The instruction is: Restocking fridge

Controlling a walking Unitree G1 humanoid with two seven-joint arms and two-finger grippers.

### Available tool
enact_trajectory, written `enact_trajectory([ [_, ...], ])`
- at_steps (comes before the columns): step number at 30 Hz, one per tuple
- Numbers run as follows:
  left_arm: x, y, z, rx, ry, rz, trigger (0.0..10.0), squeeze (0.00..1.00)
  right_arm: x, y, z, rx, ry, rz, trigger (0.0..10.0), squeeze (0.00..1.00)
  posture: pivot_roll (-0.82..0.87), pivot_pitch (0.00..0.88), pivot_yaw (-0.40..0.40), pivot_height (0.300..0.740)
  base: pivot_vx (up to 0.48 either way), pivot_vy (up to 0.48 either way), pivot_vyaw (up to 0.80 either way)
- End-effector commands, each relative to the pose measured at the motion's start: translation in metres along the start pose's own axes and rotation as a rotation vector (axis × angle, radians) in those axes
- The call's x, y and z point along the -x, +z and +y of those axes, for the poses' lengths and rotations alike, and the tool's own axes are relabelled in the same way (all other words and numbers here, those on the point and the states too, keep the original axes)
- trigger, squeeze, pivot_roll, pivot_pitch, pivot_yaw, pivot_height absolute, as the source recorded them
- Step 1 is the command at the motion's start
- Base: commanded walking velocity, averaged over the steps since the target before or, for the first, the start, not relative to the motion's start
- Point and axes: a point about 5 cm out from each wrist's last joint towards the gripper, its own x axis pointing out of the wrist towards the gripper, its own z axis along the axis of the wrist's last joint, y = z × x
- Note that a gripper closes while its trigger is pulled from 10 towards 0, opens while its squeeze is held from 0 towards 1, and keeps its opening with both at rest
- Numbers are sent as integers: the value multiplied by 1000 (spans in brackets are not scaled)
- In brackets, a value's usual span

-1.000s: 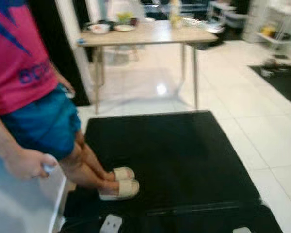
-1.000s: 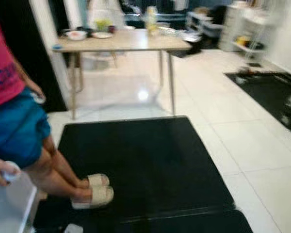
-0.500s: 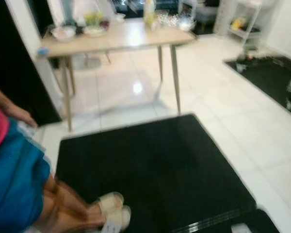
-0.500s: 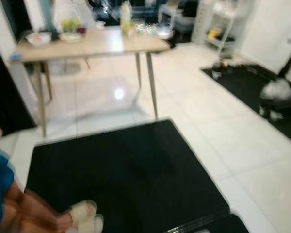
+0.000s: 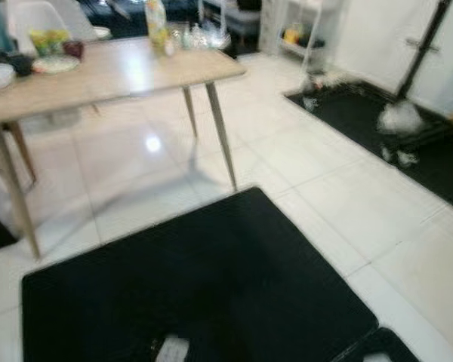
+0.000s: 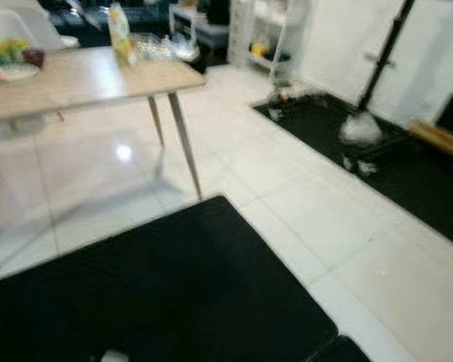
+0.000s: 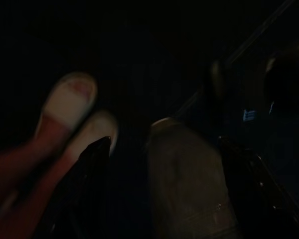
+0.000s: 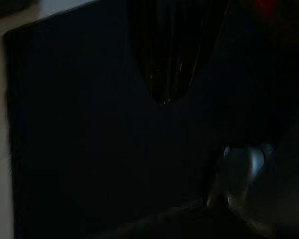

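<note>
Mat [image 5: 204, 286]: black, on white tile before me.
Table [image 5: 106, 72]: wooden, bottle and dishes on top.
My left gripper [image 7: 157, 194]: fingers spread, hanging above sandalled feet [image 7: 72, 102].
My right gripper [image 8: 164, 59]: fingers' state unclear.

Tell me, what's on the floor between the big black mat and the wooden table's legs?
Nothing but bare, shiny white floor tiles lie between the black mat and the light wooden table, as the left eye view shows, with a bright lamp glare on them.
</note>
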Motion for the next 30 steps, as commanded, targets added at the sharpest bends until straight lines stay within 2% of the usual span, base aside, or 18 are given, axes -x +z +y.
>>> enact_trajectory([
  [1, 4, -22, -5, 31, -11, 71, 10000, 0, -1, -2, 5, 9, 19, 0, 10000, 0, 36, 0, -64, 740, 0, 0, 0],
  [7, 10, -30, 8, 38, 23, 92, 10000, 0, -3, 1, 14, 20, 32, -3, 10000, 0, 43, 0, -36, 740, 0, 0, 0],
  [10, 14, -33, 18, 32, 36, 98, 10000, 0, -4, 3, 25, 24, 54, -11, 10000, 0, 19, 0, -19, 740, 0, 0, 0],
  [14, 15, -33, 23, 70, 68, 94, 10000, 0, -5, -2, 29, 27, 64, -1, 10000, 0, 23, 0, 0, 740, 0, 0, 0],
  [17, 13, -28, 21, 56, 53, 81, 10000, 0, -4, -6, 28, 18, 60, 10, 10000, 0, 25, 0, 2, 740, 0, 0, 0],
  [22, 9, -16, 19, 47, 34, 58, 10000, 0, -4, -8, 27, 8, 56, 9, 10000, 0, 31, 0, -12, 740, 0, -472, 0],
  [30, 11, -18, 21, 44, 33, 64, 10000, 0, -3, -7, 25, 27, 55, 11, 10000, 0, 14, 0, -2, 740, 0, -468, 0],
])
